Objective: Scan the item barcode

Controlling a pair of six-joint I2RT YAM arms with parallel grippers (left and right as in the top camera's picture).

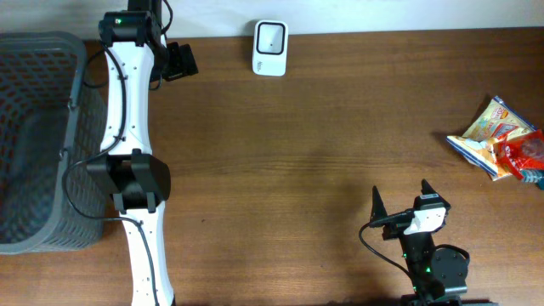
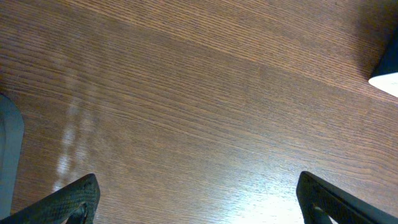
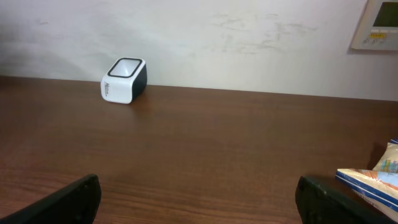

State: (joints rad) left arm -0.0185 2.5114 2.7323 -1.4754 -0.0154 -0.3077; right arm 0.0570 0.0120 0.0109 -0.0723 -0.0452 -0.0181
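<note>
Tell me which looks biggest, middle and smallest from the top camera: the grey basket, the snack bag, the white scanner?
1. Grey basket, by far the biggest.
2. Snack bag, cut off at the picture's edge, yet bigger than the scanner.
3. White scanner, the smallest.

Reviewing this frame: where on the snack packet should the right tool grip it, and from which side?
Best guess: the snack packet lies flat near the table edge, its sealed end pointing toward the centre. The right tool, jaws open, should come down from above on that centre-facing end and pinch the thin seam; the broad flat face offers no edge to close on.
</note>
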